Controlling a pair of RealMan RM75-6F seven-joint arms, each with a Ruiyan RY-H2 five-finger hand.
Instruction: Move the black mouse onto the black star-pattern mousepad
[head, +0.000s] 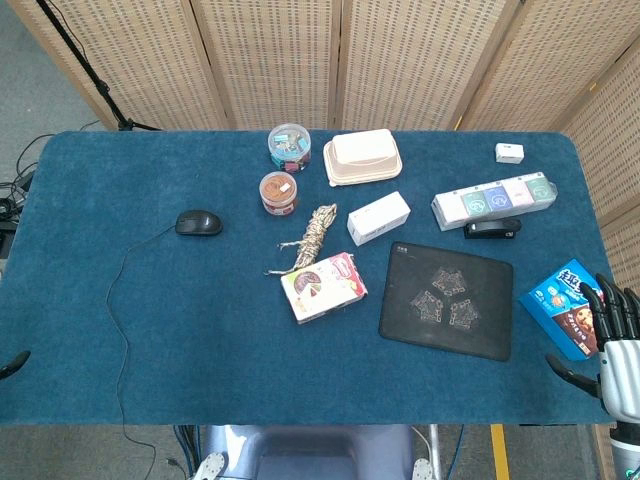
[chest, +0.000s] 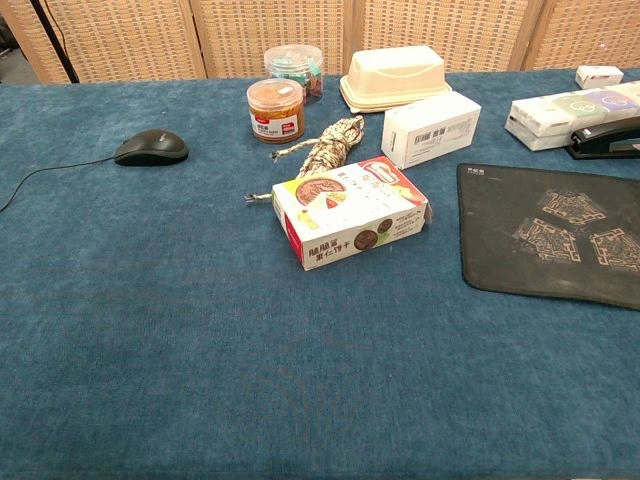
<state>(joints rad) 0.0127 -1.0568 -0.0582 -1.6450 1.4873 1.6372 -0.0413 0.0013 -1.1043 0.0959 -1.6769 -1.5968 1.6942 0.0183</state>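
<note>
The black mouse (head: 198, 223) (chest: 151, 147) lies on the left half of the blue tablecloth, its thin cable trailing left and toward the front edge. On the right half lies the black star-pattern mousepad (head: 447, 300) (chest: 555, 235), flat and bare. My right hand (head: 610, 335) hovers at the front right corner, fingers spread and holding nothing, well right of the mousepad. Of my left hand only a dark tip (head: 12, 363) shows at the left edge, far from the mouse. The chest view shows neither hand.
Between mouse and pad lie a snack box (head: 323, 286), a rope bundle (head: 312, 235) and a white box (head: 378, 218). Two jars (head: 279, 192), a beige container (head: 362, 157), a row of small boxes (head: 495, 201) and a stapler (head: 491, 229) stand behind. A blue cookie pack (head: 562, 305) lies beside my right hand.
</note>
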